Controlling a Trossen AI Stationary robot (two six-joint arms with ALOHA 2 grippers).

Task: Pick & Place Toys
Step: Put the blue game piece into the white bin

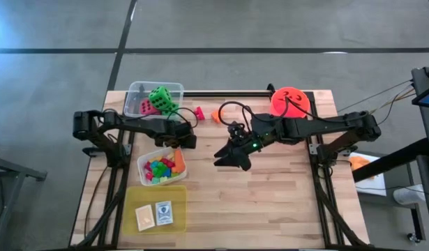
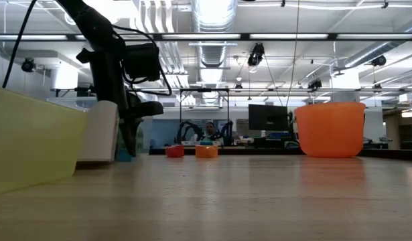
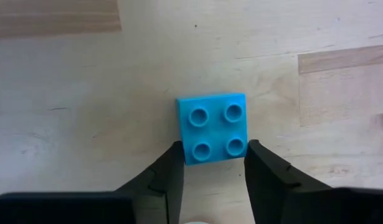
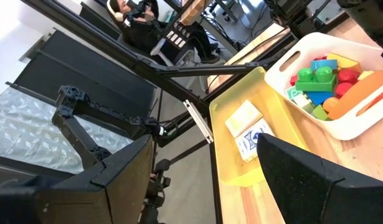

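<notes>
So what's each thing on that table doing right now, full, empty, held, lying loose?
Blue block: flat on the wood, studs up, between the left claw's fingers, not lifted.
Right claw: open, empty, above mid-table.
Tub of blocks: full of bright pieces.
Tub of dice: holds green and pink dice.
Yellow tray: two cards lying flat.
Orange bucket: upright; contents unseen.
Pink block: loose on the table.

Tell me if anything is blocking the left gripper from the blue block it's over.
Nothing visible does. In the left wrist view the left gripper straddles the blue block, one finger on each side, with only bare table around the block. The jaws look close to its sides.
</notes>
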